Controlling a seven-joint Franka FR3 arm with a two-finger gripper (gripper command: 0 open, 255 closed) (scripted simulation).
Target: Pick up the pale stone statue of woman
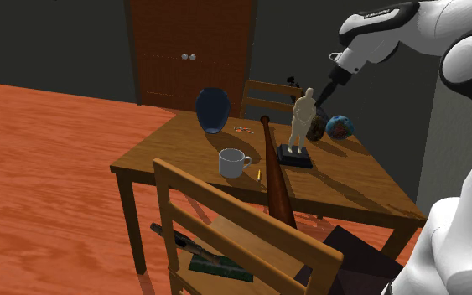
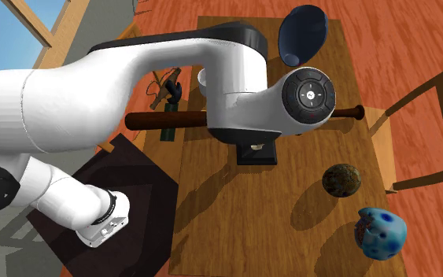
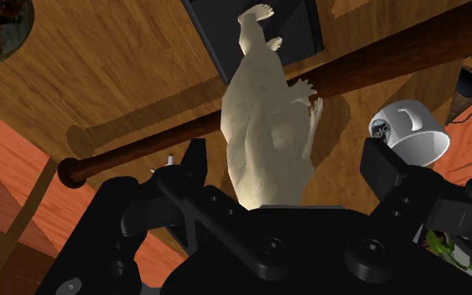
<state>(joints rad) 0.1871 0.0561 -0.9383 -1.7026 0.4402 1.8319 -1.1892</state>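
Pale stone statue of a woman (image 1: 303, 116) stands upright on its black square base (image 1: 295, 156) on the wooden desk (image 1: 351, 188), just beside a brown baseball bat (image 1: 274, 172). The black two-finger hand (image 3: 286, 159) hovers at its upper body, fingers spread wide on either side, gripping nothing.

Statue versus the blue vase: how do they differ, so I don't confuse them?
The statue is pale and slim on a black square base; the vase is dark blue, round-bellied and baseless. The statue sits between the open fingers, untouched; the vase stands apart near a corner of the table. Both stand upright.
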